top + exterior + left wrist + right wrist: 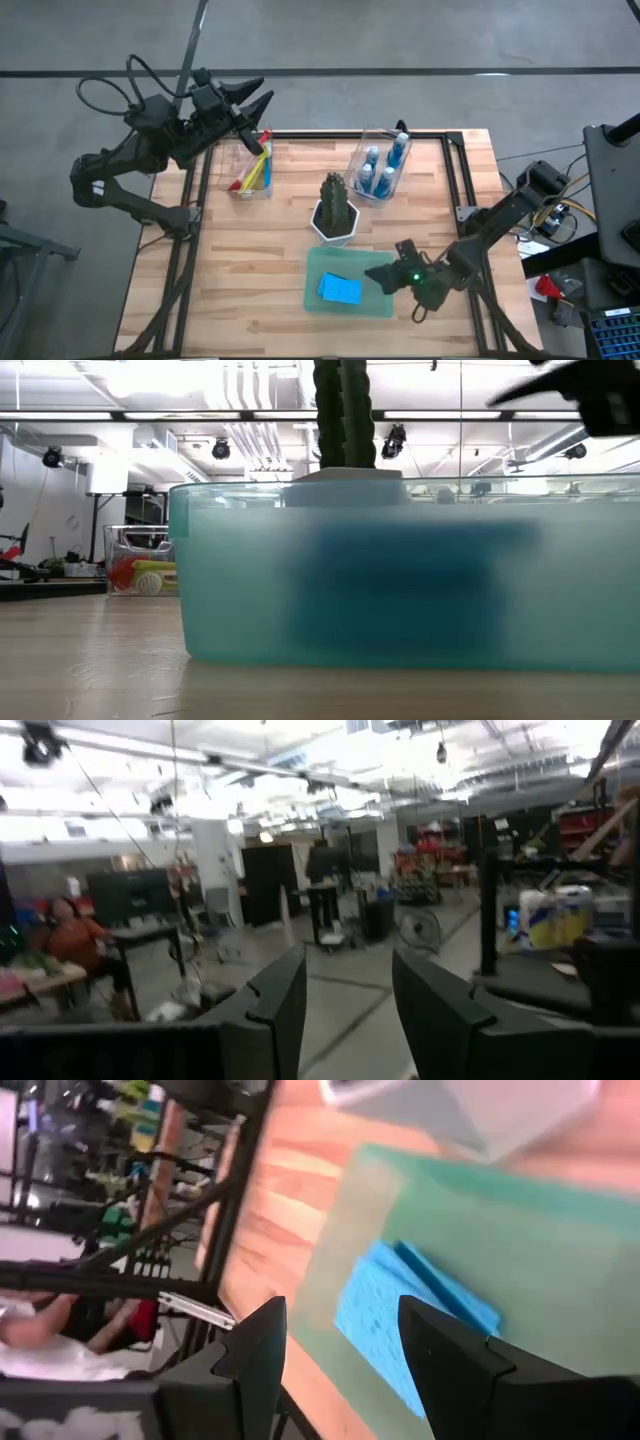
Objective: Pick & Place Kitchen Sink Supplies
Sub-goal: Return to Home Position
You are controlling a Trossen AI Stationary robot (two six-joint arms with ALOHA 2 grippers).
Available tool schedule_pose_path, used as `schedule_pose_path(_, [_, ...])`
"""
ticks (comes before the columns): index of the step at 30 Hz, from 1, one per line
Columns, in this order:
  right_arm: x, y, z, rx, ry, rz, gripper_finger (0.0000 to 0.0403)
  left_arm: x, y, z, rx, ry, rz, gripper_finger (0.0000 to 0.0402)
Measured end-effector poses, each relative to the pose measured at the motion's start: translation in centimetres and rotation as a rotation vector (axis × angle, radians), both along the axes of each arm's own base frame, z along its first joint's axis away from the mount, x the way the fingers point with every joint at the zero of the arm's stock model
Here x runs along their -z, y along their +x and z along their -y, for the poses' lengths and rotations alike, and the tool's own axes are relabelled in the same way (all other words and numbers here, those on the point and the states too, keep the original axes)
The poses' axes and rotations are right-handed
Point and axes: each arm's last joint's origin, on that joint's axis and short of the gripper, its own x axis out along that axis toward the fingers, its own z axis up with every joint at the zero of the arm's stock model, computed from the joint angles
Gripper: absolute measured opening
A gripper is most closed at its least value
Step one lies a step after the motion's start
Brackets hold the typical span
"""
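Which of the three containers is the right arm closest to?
The green tray holding blue sponges; the right end effector hangs at its edge, while the brush bin and bottle bin stand farther away.

I watch through four cameras. High view: mounted overhead, facing steeply down at a slant, far enough to take in the whole table (250,300) and both arms. Low view: set at table-top height, facing level across the wood, so near the green tray (240,610) that its wall fills most of the frame; the plant (343,410) rises behind it. Left wrist view: faces level into the room past the parted left gripper (347,960). Right wrist view: looks down at a slant past the parted right gripper (342,1308), close over the stacked sponges (400,1315). High, low and right wrist views share tray and sponges; low and left wrist views both take in the room beyond.
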Motion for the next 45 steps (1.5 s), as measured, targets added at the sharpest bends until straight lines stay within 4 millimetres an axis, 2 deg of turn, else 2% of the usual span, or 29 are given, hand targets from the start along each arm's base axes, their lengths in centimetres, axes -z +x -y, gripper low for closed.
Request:
schedule_pose_path(6, [-2.7, -0.8, 2.1, 0.019, -0.133, 0.057, 0.0188, 1.9, 0.7, 0.1, 0.093, -0.099, -0.138, 0.0125])
schedule_pose_path(9, [-3.9, -1.4, 3.2, 0.020, -0.212, 0.072, 0.0180, 2.6, 0.8, 0.2, 0.099, -0.105, -0.212, 0.0084])
schedule_pose_path(12, [-4.7, -2.2, 4.2, 0.061, -0.265, 0.078, 0.0167, 2.6, 0.0, 0.2, 0.113, -0.109, -0.231, 0.0027])
schedule_pose_path(14, [-5.0, -2.8, 5.0, 0.069, -0.299, 0.053, 0.0157, 2.5, -0.8, 0.3, 0.143, -0.127, -0.229, 0.0008])
schedule_pose_path(17, [-5.7, -3.7, 6.0, 0.049, -0.347, 0.035, 0.0128, 3.0, -1.4, 0.4, 0.170, -0.164, -0.256, 0.0007])
schedule_pose_path(21, [-7.3, -4.9, 7.1, -0.005, -0.428, 0.065, 0.0042, 4.6, -1.3, 0.5, 0.186, -0.205, -0.295, 0.0001])
schedule_pose_path(23, [-8.0, -5.6, 7.6, -0.044, -0.499, 0.069, 0.0020, 5.5, -1.5, 0.5, 0.186, -0.226, -0.305, 0.0001])
schedule_pose_path(27, [-9.3, -6.8, 8.5, -0.114, -0.652, 0.074, 0.0010, 7.4, -2.2, 0.5, 0.179, -0.245, -0.326, 0.0000])
schedule_pose_path(29, [-9.8, -7.3, 8.9, -0.116, -0.671, 0.086, 0.0009, 8.0, -3.0, 0.5, 0.183, -0.252, -0.325, 0.0000])
schedule_pose_path(34, [-10.2, -8.9, 9.9, -0.212, -0.781, 0.052, 0.0009, 8.8, -6.5, 0.7, 0.202, -0.335, -0.222, 0.0000])
schedule_pose_path(37, [-10.3, -9.5, 10.3, -0.264, -0.802, 0.054, 0.0009, 9.9, -8.3, 0.8, 0.185, -0.323, -0.258, 0.0000])
schedule_pose_path(40, [-10.8, -10.1, 10.9, -0.206, -0.861, 0.056, 0.0009, 10.9, -9.8, 0.8, 0.159, -0.280, -0.293, 0.0000])
schedule_pose_path(45, [-11.0, -11.3, 11.9, -0.185, -0.952, 0.021, 0.0009, 13.2, -10.2, 0.9, 0.180, -0.282, -0.306, 0.0000])
